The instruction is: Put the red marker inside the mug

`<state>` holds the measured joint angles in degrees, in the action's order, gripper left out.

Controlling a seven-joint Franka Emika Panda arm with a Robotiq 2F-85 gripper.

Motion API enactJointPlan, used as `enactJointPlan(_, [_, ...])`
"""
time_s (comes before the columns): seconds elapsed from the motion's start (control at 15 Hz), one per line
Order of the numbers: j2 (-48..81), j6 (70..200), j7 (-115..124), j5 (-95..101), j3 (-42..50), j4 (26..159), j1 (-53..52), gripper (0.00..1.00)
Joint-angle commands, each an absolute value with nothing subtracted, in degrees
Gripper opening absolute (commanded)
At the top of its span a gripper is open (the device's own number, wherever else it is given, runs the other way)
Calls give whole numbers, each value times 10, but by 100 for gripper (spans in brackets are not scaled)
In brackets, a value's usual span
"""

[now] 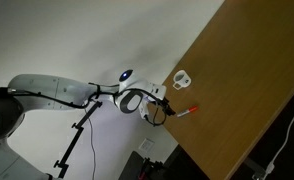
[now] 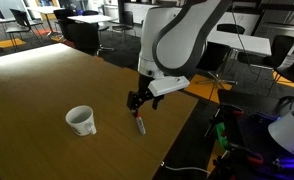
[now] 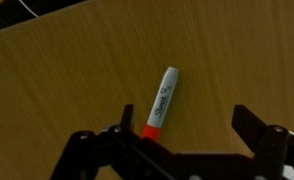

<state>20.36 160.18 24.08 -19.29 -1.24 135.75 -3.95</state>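
The red marker (image 3: pixel 161 101) lies flat on the wooden table, with a whitish barrel and a red cap end toward my gripper. It also shows in both exterior views (image 1: pixel 190 111) (image 2: pixel 140 125). My gripper (image 3: pixel 182 125) is open and hovers well above the marker, fingers on either side, holding nothing; it shows in both exterior views (image 1: pixel 167 107) (image 2: pixel 140 100). The white mug (image 2: pixel 81 120) stands upright on the table, apart from the marker; it also shows in an exterior view (image 1: pixel 181 78).
The wooden tabletop (image 2: pixel 47 90) has its edge (image 2: pixel 177 140) close beside the marker. Office desks and chairs (image 2: pixel 237 50) stand beyond the table. A stand with cables (image 1: pixel 82 130) sits under the arm.
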Motion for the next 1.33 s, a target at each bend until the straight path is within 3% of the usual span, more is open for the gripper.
enactJointPlan(0.0, [210, 1623, 261, -189, 1, 1363, -48, 100])
enactJointPlan(1.27, [346, 1684, 376, -221, 44, 1270, -85, 100])
